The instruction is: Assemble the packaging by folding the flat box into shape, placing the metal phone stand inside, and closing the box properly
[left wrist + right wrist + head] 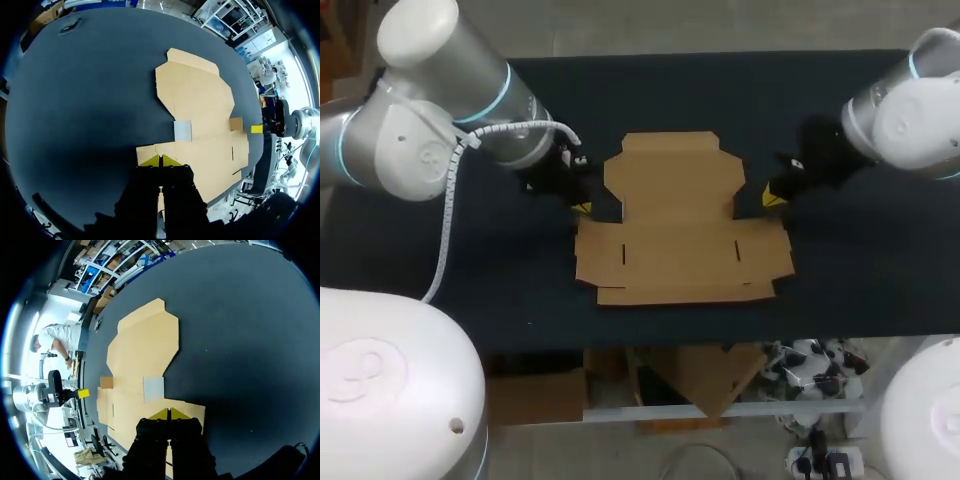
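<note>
Head view: flat box (680, 225) unfolded; left gripper (582, 207) at its 9 o'clock, right gripper (772, 197) at 3 o'clock, both clenched.

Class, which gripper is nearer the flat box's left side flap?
Left. The left gripper is at the left side flap's corner; the right gripper is across the flat box, by the opposite flap.

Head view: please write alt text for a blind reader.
A flat, unfolded cardboard box lies on a dark table, with the left gripper at its left side and the right gripper at its right side.
</note>
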You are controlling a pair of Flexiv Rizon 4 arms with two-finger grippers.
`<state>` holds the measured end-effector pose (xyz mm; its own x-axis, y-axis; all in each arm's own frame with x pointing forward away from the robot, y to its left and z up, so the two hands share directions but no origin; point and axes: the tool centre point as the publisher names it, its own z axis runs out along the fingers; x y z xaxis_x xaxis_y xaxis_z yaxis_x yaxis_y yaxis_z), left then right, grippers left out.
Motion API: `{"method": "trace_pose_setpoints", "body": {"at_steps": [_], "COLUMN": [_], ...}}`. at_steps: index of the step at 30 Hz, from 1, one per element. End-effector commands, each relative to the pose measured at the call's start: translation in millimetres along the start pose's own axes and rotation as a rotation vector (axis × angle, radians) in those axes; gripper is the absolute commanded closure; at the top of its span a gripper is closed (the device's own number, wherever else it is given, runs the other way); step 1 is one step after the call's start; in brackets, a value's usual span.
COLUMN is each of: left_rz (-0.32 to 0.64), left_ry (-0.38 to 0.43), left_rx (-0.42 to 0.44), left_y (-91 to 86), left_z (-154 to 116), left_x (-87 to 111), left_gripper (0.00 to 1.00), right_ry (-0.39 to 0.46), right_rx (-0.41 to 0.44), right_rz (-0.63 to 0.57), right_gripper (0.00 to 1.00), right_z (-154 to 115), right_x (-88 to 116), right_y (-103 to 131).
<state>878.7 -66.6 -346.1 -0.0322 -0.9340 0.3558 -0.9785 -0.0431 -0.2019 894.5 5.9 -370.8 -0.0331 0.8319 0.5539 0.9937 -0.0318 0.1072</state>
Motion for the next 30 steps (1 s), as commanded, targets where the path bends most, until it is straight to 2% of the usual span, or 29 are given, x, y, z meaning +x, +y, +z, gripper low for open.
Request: {"method": "trace_pose_setpoints", "body": {"at_steps": [1,9,22,30], "left_rz": [-0.008,-0.033,-0.053,-0.057], "left_ry": [-0.002,-0.010,0.016,0.053], "left_rx": [0.017,0.028,0.037,0.010], "left_y": [21.0,56.4,125.6,146.6], "left_z": [-26.6,-43.7,-55.6,-52.6], "left_x": [-7.6,-15.6,-23.6,-21.9], "left_gripper": [1.00,1.00,1.00,1.00], "right_ry": [0.017,0.007,0.020,0.016], "right_rx": [0.006,0.009,-0.003,0.003], "right_rz": [0.003,0.011,0.030,0.032], "right_gripper": [1.00,1.00,1.00,1.00], "right_z": [-20.0,-32.4,-37.5,-42.4], "right_x": [0.9,-2.1,-10.0,-11.5], "right_y": [-16.0,-45.6,-115.7,-145.6]}}
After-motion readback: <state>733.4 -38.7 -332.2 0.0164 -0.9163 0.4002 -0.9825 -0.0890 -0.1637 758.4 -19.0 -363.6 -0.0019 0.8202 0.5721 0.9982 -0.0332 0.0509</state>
